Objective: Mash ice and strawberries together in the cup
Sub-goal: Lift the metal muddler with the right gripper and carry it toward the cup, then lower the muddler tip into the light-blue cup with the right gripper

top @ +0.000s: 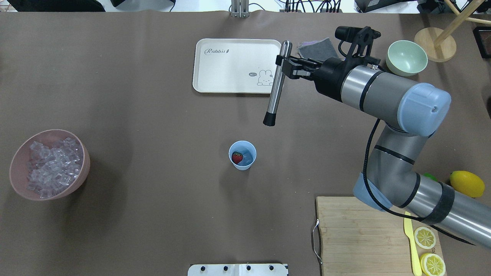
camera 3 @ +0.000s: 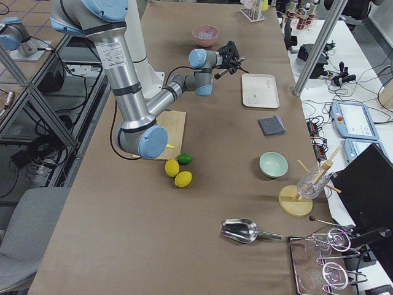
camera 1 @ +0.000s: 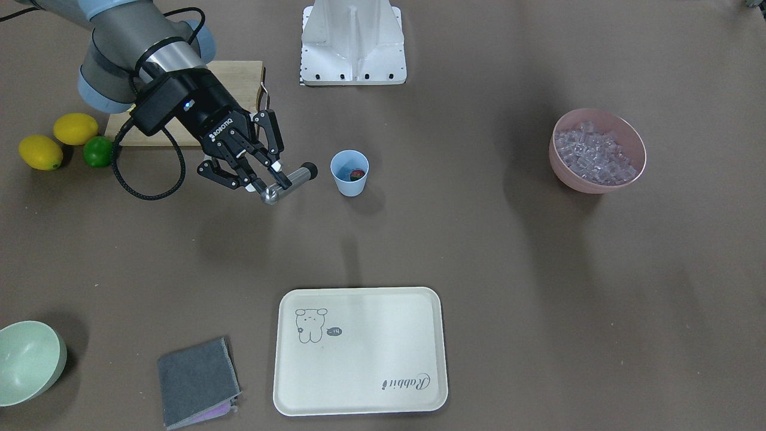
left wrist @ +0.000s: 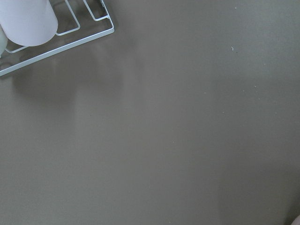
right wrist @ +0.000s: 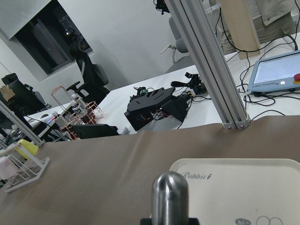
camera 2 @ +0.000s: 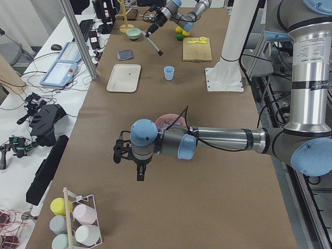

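Note:
The light blue cup (camera 1: 349, 172) (top: 242, 155) stands upright mid-table with the red strawberry (top: 237, 157) (camera 1: 357, 175) inside. I cannot tell whether ice lies in the cup. The ice (camera 1: 592, 157) (top: 51, 165) fills the pink bowl (camera 1: 598, 182). My right gripper (camera 1: 263, 179) (top: 282, 65) is shut on a steel muddler (camera 1: 293, 179) (top: 277, 88) with a black tip. It holds the muddler tilted in the air beside the cup, apart from it. The muddler's round top shows in the right wrist view (right wrist: 169, 197). My left gripper (camera 2: 140, 174) hangs over bare table far from the cup; I cannot tell whether it is open.
A cream tray (camera 1: 359, 353) and a grey cloth (camera 1: 197, 383) lie on the operators' side. A pale green bowl (camera 1: 27, 362) stands at a corner. A cutting board (top: 360, 237) with lemon slices, two lemons (camera 1: 75, 129) and a lime (camera 1: 97, 151) lie near my right arm.

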